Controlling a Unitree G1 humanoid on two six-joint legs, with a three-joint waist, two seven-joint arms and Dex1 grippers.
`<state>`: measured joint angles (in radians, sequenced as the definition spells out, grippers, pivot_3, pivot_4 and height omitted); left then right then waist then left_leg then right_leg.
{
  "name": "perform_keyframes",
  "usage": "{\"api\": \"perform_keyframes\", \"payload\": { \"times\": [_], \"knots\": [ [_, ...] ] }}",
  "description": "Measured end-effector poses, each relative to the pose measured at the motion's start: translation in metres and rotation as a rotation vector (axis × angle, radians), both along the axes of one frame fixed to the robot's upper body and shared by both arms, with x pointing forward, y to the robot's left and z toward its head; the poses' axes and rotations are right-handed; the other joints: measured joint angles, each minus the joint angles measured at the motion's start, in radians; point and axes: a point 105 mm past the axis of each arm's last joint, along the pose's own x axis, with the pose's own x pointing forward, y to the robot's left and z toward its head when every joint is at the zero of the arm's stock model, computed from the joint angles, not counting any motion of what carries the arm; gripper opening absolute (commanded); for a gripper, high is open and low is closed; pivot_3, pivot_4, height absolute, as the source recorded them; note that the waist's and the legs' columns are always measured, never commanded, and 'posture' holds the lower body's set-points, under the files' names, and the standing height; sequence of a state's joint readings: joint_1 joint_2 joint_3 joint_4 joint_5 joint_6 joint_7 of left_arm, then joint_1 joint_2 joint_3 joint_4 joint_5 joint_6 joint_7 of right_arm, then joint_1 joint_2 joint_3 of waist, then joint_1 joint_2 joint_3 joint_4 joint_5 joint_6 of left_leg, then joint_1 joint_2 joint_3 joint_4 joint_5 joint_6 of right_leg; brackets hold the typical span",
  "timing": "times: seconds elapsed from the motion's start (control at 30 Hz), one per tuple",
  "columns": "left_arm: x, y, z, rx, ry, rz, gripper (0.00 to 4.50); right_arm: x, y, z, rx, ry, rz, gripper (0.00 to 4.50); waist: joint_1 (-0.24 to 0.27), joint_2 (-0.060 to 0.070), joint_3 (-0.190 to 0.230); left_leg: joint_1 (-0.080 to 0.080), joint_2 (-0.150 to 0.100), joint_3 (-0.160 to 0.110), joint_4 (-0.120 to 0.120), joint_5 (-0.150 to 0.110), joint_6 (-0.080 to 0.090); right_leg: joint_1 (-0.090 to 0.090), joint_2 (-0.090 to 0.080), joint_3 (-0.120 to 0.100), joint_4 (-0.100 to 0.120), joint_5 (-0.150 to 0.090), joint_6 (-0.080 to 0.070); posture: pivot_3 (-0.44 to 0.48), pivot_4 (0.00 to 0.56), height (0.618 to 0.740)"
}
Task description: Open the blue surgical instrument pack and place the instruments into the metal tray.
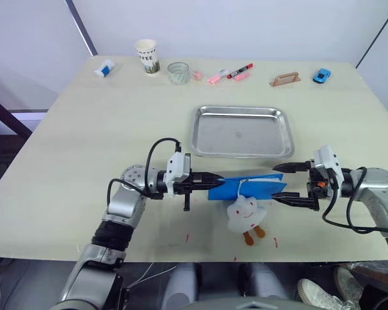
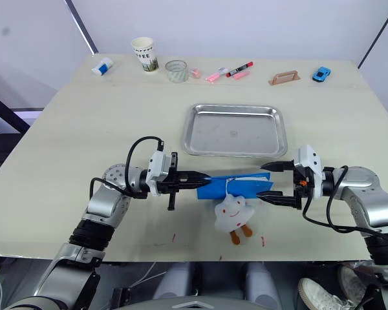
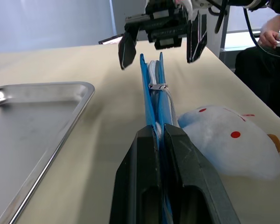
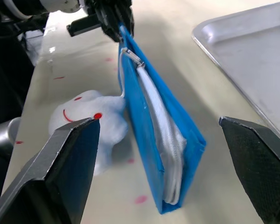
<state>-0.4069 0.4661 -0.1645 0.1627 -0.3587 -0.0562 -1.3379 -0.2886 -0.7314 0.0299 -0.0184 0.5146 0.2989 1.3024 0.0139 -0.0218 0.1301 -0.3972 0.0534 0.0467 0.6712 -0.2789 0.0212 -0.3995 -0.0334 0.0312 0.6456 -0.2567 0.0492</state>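
Observation:
The blue surgical instrument pack (image 1: 249,188) stands on its long edge near the table's front, just in front of the metal tray (image 1: 242,135). My left gripper (image 1: 213,177) is shut on the pack's left end (image 3: 151,88). My right gripper (image 1: 283,183) is open, one finger on each side of the pack's right end (image 4: 149,126) and neither touching it. The pack's top seam gapes and shows whitish lining. A white cord runs from the zipper pull (image 3: 157,86) to a white plush cloud (image 1: 246,213) lying in front. The instruments are hidden inside the pack.
Along the far edge stand a paper cup (image 1: 147,56), a glass (image 1: 178,72), pink and red markers (image 1: 233,73), a tan holder (image 1: 285,79) and a blue toy car (image 1: 321,75). A person's hands (image 3: 270,39) show beyond the table's right side.

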Motion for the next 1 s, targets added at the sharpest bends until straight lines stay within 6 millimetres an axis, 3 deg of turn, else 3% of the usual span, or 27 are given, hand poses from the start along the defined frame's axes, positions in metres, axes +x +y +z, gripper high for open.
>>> {"api": "perform_keyframes", "payload": {
  "times": [0.1,0.2,0.23,0.3,0.6,0.63,0.67,0.73,0.77,0.83,1.0],
  "knots": [
    [-0.0011,-0.0008,0.0014,0.006,-0.001,-0.005,0.00,0.0018,0.0002,-0.0050,0.011,0.008,0.001,4.48,0.001,0.000,0.000,0.000,0.000,0.000,0.000,0.000,0.000,0.000,0.000,0.000,0.000,0.000,0.000,0.000,0.150,0.740],
    [-0.0012,-0.0005,0.0023,0.012,0.005,-0.002,0.00,0.0043,0.0003,-0.0086,0.022,0.016,-0.001,3.72,0.000,0.000,0.000,0.000,0.000,0.000,0.000,0.000,0.000,0.000,0.000,0.000,0.000,0.000,0.000,0.000,0.150,0.740],
    [-0.0013,-0.0006,0.0025,0.012,0.004,-0.001,0.00,0.0047,0.0009,-0.0082,0.024,0.014,0.000,3.17,0.000,0.000,0.000,0.000,0.000,0.000,0.000,0.000,0.000,0.000,0.000,0.000,0.000,0.000,0.000,0.000,0.150,0.740],
    [-0.0012,-0.0008,0.0026,0.013,0.009,0.000,0.00,0.0062,0.0028,-0.0053,0.026,-0.002,0.006,2.62,0.000,0.000,0.000,0.000,0.000,0.000,0.000,0.000,0.000,0.000,0.000,0.000,0.000,0.000,0.000,0.000,0.150,0.740],
    [-0.0014,-0.0015,0.0038,0.017,0.019,0.003,0.00,0.0071,0.0038,-0.0055,0.015,-0.014,0.007,2.62,0.001,0.000,0.000,0.000,0.000,0.000,0.000,0.000,0.000,0.000,0.000,0.000,0.000,0.000,0.000,0.000,0.150,0.740],
    [-0.0016,-0.0015,0.0040,0.018,0.019,0.003,0.00,0.0072,0.0039,-0.0054,0.015,-0.018,0.008,2.16,0.001,0.000,0.000,0.000,0.000,0.000,0.000,0.000,0.000,0.000,0.000,0.000,0.000,0.000,0.000,0.000,0.150,0.740],
    [-0.0015,-0.0015,0.0039,0.018,0.019,0.003,0.00,0.0072,0.0040,-0.0055,0.015,-0.019,0.008,2.11,0.001,0.000,0.000,0.000,0.000,0.000,0.000,0.000,0.000,0.000,0.000,0.000,0.000,0.000,0.000,0.000,0.150,0.740],
    [-0.0015,-0.0014,0.0039,0.018,0.019,0.003,0.00,0.0070,0.0045,-0.0058,0.018,-0.025,0.010,1.33,0.001,0.000,0.000,0.000,0.000,0.000,0.000,0.000,0.000,0.000,0.000,0.000,0.000,0.000,0.000,0.000,0.150,0.740],
    [-0.0015,-0.0014,0.0038,0.018,0.020,0.004,0.00,0.0060,0.0053,-0.0067,0.022,-0.024,0.017,0.72,0.001,0.000,0.000,0.000,0.000,0.000,0.000,0.000,0.000,0.000,0.000,0.000,0.000,0.000,0.000,0.000,0.150,0.740],
    [-0.0015,-0.0013,0.0036,0.018,0.020,0.005,0.00,0.0048,0.0058,-0.0076,0.024,-0.024,0.023,0.13,0.001,0.000,0.000,0.000,0.000,0.000,0.000,0.000,0.000,0.000,0.000,0.000,0.000,0.000,0.000,0.000,0.150,0.740],
    [-0.0017,-0.0011,0.0032,0.018,0.022,0.006,0.00,0.0044,0.0060,-0.0080,0.019,-0.037,0.029,0.13,0.000,0.000,0.000,0.000,0.000,0.000,0.000,0.000,0.000,0.000,0.000,0.000,0.000,0.000,0.000,0.000,0.150,0.740]
  ]
}}
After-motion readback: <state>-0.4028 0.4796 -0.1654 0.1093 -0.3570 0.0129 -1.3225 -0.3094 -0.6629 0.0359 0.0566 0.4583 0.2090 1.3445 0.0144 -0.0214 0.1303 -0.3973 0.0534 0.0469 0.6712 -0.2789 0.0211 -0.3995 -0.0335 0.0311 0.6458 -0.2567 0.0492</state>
